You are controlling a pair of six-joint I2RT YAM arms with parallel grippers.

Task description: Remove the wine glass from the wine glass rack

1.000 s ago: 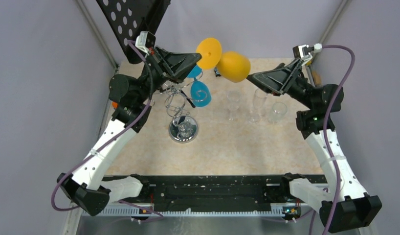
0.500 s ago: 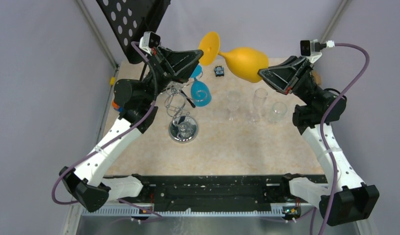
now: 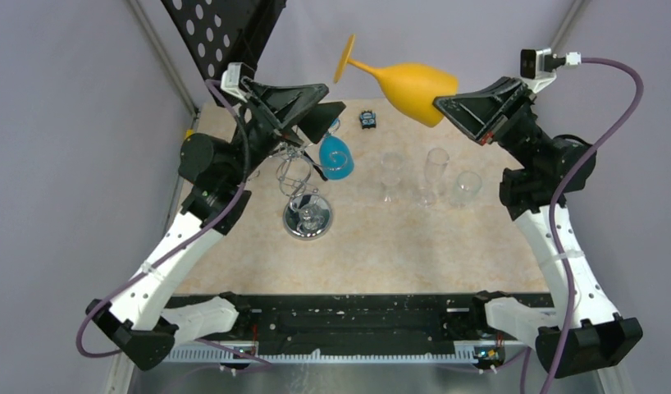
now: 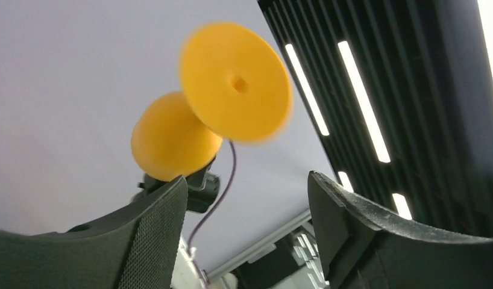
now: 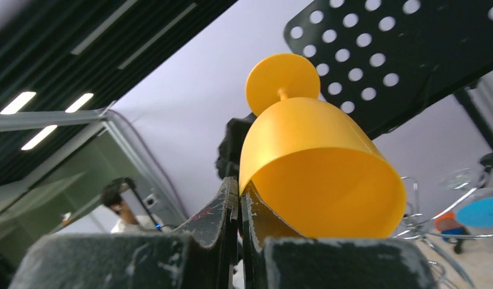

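Observation:
An orange wine glass [image 3: 414,84] hangs in the air on its side, foot toward the left, high over the back of the table. My right gripper [image 3: 441,105] is shut on the rim of its bowl [image 5: 316,162], one finger inside and one outside. My left gripper [image 3: 330,97] stands open just left of the glass foot [image 4: 235,81], with nothing between its fingers. Below it stands the silver wire wine glass rack [image 3: 298,176] on its round chrome base [image 3: 308,220]. A blue wine glass [image 3: 336,156] still hangs on the rack.
Three clear glasses [image 3: 391,172] [image 3: 435,172] [image 3: 467,187] stand on the table right of the rack. A small black object [image 3: 367,120] lies near the back edge. A black perforated plate [image 3: 225,33] on a stand rises at the back left.
My right gripper has shut on the orange glass bowl and carried it up and to the right. My left gripper has let go of the glass and opened.

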